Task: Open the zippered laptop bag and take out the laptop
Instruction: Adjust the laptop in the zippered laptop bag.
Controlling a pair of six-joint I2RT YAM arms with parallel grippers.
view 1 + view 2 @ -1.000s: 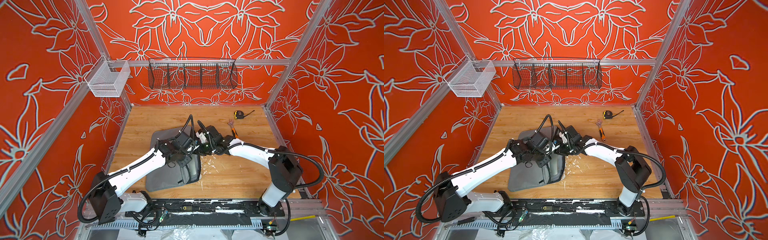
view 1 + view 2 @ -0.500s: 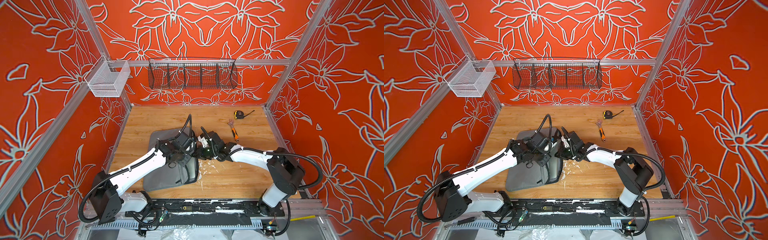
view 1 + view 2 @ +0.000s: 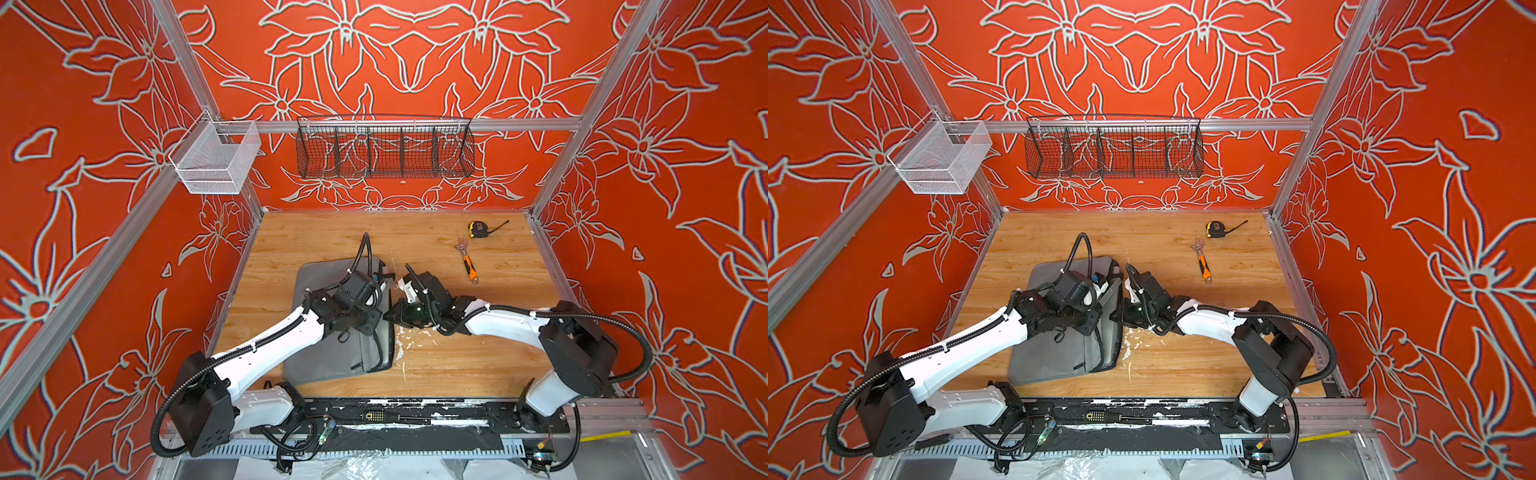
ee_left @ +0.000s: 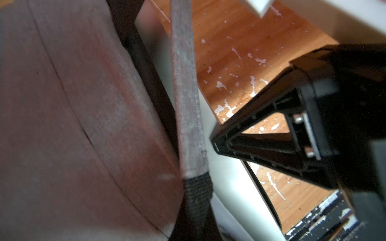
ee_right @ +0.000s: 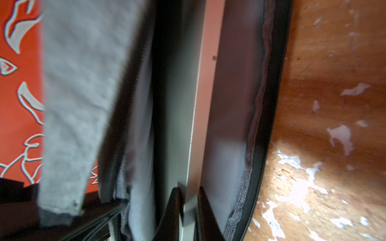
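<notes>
Moved: my right gripper (image 5: 189,194) has come slightly down the open side of the flat grey fabric laptop bag (image 3: 328,361), staying near mid-edge; the bag itself has barely shifted.
Left gripper (image 3: 374,324): it is over the bag, fingers pressed together. A grey woven strap handle (image 4: 183,94) with a dark end runs taut toward it, so I judge I am pinching that and lifting the top panel.
Bag: it lies flat on the left half of the table, its dark zipper parted along the right side and soft pale lining showing inside.
Laptop: the thin silver-grey metal laptop (image 5: 198,94) is inside the bag, with only its hard, smooth edge showing in the gap.
Right gripper: my tips are clamped on that edge, one on each face.
Progress: the zip looks open here and the laptop is gripped; the whole pull-out is left.
Table: a wooden board (image 3: 457,365), flecked white beside the bag.
Far right: an orange-handled wrench (image 3: 467,264) and a yellow-black tape measure (image 3: 477,229), both well apart from the bag.
</notes>
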